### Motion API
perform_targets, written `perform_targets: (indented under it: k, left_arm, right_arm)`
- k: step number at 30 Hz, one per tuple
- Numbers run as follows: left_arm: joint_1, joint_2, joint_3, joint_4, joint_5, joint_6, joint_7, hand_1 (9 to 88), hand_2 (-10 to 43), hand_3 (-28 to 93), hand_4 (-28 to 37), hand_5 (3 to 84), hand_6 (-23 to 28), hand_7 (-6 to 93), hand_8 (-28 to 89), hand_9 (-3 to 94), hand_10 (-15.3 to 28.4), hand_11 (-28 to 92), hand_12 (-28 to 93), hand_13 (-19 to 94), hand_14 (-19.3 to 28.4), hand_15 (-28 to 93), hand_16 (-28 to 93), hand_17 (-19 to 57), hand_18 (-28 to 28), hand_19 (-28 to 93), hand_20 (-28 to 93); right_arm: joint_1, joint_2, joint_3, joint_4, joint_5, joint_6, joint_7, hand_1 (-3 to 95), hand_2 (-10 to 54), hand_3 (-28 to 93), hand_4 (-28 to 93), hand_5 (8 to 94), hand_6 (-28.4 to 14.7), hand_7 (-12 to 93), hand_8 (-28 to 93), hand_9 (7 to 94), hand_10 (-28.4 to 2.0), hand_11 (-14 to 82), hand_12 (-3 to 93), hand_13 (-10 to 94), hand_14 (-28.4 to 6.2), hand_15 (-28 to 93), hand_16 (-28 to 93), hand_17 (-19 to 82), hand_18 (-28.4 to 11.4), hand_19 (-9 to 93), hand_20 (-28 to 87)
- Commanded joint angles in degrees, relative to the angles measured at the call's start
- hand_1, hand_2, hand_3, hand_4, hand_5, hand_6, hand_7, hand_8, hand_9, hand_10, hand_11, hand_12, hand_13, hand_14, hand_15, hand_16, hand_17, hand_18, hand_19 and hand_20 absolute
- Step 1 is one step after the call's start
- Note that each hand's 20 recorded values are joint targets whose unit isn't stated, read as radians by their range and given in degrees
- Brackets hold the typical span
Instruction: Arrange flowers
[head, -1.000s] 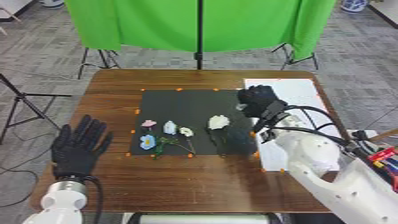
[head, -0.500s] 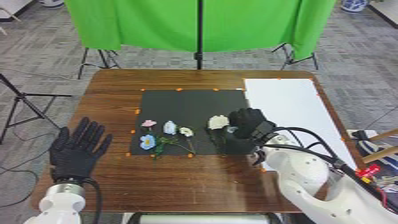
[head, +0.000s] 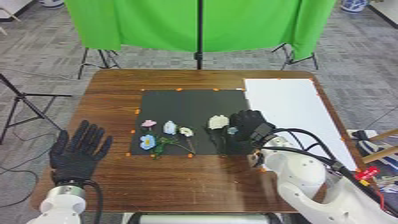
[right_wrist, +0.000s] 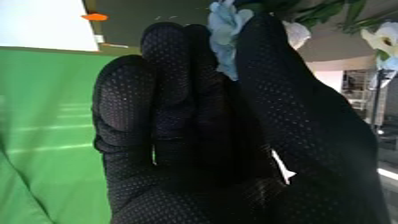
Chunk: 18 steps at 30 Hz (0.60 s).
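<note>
The light blue flower is pinched at its bloom between the right hand's thumb and fingers, over the right part of the black mat, just beside the large white flower, presumably to line it up with that neighbour. Well apart, at the wooden table's left side, the left hand is open and empty, likely to leave working room

Bright, fairly even light covers the brown rectangular wooden table in the head view; in the right wrist view, pale streaks brighten the smooth green fabric backdrop
</note>
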<state>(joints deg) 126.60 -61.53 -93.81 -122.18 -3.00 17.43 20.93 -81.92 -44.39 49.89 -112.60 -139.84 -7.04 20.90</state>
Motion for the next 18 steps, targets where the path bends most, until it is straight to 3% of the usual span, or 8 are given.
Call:
perform_targets:
  k: [1, 4, 6, 8, 9, 18]
  left_arm:
    - [0.12, -0.50, 0.41, 0.68, -0.95, 0.35, -0.81, 26.2, 15.4, 74, -28.3, 45.9, 6.5, 20.7, -11, 42.2, 15.0, 27, 14, 31, 14.9, 49, -4, -4.7, 15.6, 41, 22]
    - [-0.13, -0.45, 0.26, 0.66, -1.35, 1.40, -1.15, 26.3, 15.4, 74, -28.3, 46.1, 6.4, 21.2, -11, 42.3, 15.0, 27, 14, 31, 14.8, 49, -4, -4.7, 15.6, 41, 22]
    - [-0.55, -0.52, 0.27, 0.23, -2.34, 4.48, -1.27, 26.5, 15.7, 73, -28.3, 46.5, 6.4, 22.6, -11, 42.6, 15.0, 28, 14, 31, 14.8, 49, -4, -4.7, 15.6, 41, 22]
    - [-0.60, -0.50, 0.43, 0.50, -3.33, 4.05, -0.83, 26.6, 16.1, 73, -28.3, 46.9, 6.6, 23.5, -11, 42.9, 15.2, 29, 14, 32, 14.9, 50, -4, -4.7, 15.6, 41, 22]
    - [-0.35, -0.44, 0.43, 0.24, -3.58, 4.36, -0.62, 26.7, 16.3, 73, -28.3, 47.1, 6.6, 24.0, -11, 43.2, 15.2, 30, 14, 32, 15.1, 50, -4, -4.6, 15.6, 41, 22]
    - [-0.38, -0.07, 0.57, 0.20, -3.57, 4.12, -0.58, 26.8, 17.1, 73, -28.3, 47.5, 6.7, 26.0, -12, 43.9, 15.1, 31, 14, 32, 15.2, 52, -5, -4.5, 15.6, 42, 23]
  right_arm:
    - [-1.33, 1.22, 0.30, 0.47, -1.65, -0.29, 0.91, 56.5, -9.5, 65, -28, 55.3, -3.7, 18, -11, 68.6, -13.1, 25.1, 45.3, 64, -8.5, 51, 36, 41, -18.5, 83, 25]
    - [-1.49, 1.30, 0.03, 0.50, -1.84, -0.12, 0.47, 52.3, -9.5, 67, -28, 52.8, -4.4, 16, -10, 65.3, -14.4, 32.1, 37.4, 63, -10.3, 53, 33, 40, -18.7, 83, 24]
    - [-1.07, 1.43, -0.35, 0.65, -0.17, 0.07, 0.79, 50.0, -9.5, 70, -28, 51.8, -4.6, 15, -10, 63.7, -15.1, 35.5, 31.9, 62, -11.4, 55, 28, 40, -18.7, 83, 24]
    - [-0.83, 1.81, -0.42, 0.66, -0.40, -0.16, 1.38, 48.5, -9.5, 71, -28, 48.4, -5.6, 14, -10, 60.1, -16.5, 33.6, 26.7, 60, -12.3, 56, 26, 38, -19.4, 82, 24]
    - [-1.03, 2.01, -0.16, 0.54, 0.04, 0.21, 1.50, 48.3, -9.5, 71, -28, 47.4, -5.8, 14, -10, 59.5, -16.7, 33.1, 26.0, 59, -12.5, 56, 25, 38, -19.6, 82, 24]
    - [-3.58, 4.29, 3.24, -2.34, 1.98, 2.85, 4.02, 41.8, -9.5, 67, -28, 40.8, -7.7, 10, -8, 56.9, -18.2, 31.7, 24.7, 57, -14.0, 57, 23, 36, -20.5, 81, 24]
